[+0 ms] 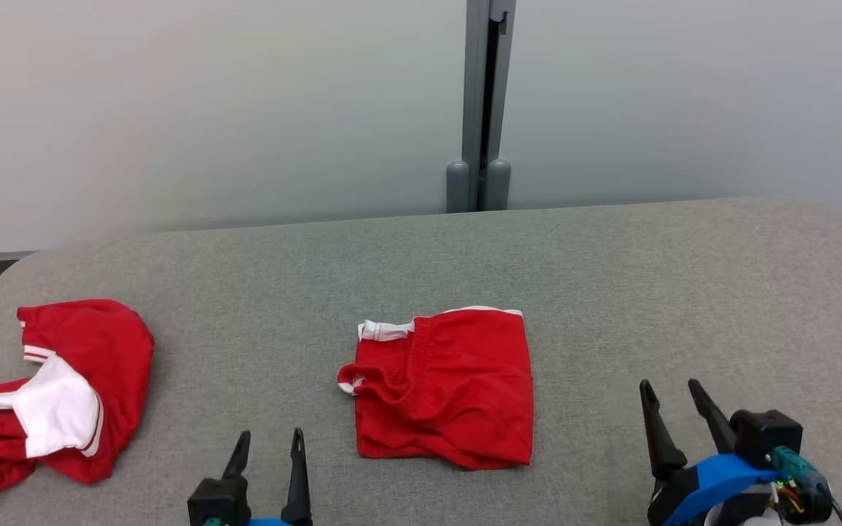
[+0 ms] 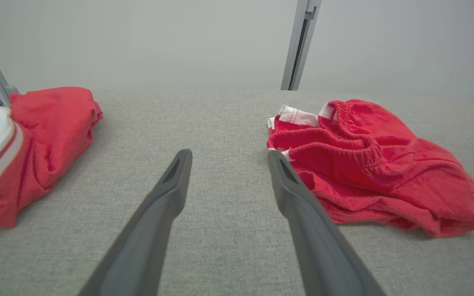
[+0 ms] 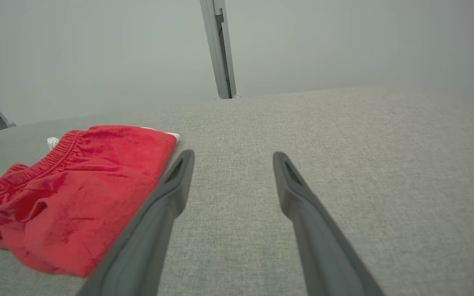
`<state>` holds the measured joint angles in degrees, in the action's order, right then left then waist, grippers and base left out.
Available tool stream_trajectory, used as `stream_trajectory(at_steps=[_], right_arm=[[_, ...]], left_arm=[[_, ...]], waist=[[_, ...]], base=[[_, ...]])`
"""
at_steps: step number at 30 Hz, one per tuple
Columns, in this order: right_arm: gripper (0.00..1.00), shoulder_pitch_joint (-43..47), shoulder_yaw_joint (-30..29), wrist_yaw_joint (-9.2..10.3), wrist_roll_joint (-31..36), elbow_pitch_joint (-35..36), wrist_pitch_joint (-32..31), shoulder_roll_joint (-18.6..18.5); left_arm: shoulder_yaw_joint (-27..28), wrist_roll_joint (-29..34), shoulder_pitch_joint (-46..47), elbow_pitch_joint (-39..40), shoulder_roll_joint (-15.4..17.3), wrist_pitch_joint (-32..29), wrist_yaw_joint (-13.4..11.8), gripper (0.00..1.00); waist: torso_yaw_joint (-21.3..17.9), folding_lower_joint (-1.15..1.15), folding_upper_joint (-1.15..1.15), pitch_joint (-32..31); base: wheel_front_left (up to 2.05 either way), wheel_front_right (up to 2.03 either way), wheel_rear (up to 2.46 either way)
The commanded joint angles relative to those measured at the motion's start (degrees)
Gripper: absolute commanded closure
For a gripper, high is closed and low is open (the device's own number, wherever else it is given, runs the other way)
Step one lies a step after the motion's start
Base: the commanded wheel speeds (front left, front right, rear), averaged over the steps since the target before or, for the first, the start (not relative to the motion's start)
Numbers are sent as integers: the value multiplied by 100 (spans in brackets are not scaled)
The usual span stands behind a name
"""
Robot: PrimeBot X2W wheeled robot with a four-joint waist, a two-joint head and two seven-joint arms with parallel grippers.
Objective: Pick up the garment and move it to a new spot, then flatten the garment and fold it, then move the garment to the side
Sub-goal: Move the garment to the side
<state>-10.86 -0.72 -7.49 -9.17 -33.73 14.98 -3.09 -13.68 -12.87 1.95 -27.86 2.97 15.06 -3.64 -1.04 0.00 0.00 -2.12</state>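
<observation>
Now the red cotton shorts with a white-trimmed elastic waistband point(image 1: 450, 387) lie folded into a rough square at the middle of the grey fabric-covered table point(image 1: 611, 277), nearer its front edge than its back. The left gripper point(image 1: 271, 438) is at the front edge just left of the shorts, fingers spread, empty, clear of the cloth. The right gripper point(image 1: 669, 386), near the front right corner and well apart from them, is likewise spread and empty. A crumpled red-and-white garment point(image 1: 63, 394) lies at the left edge.
</observation>
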Motion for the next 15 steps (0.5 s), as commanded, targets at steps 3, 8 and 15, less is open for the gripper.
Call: stream_trajectory(at_steps=[3,8,15], right_arm=[[0,193,100,0,-91,-15,25,12],[0,235,168,0,-186,10,25,11],[0,164,242,0,-259,-24,26,10]], left_arm=[[-15,-43,-233,100,0,16,22,0],[-158,-128,-257,136,-2,16,27,0],[-208,-128,-144,82,-4,16,50,0]], waist=[[-73,0,0,-65],[-44,0,0,-81],[10,0,0,-57]], base=[[0,0,0],[0,0,0],[0,0,0]])
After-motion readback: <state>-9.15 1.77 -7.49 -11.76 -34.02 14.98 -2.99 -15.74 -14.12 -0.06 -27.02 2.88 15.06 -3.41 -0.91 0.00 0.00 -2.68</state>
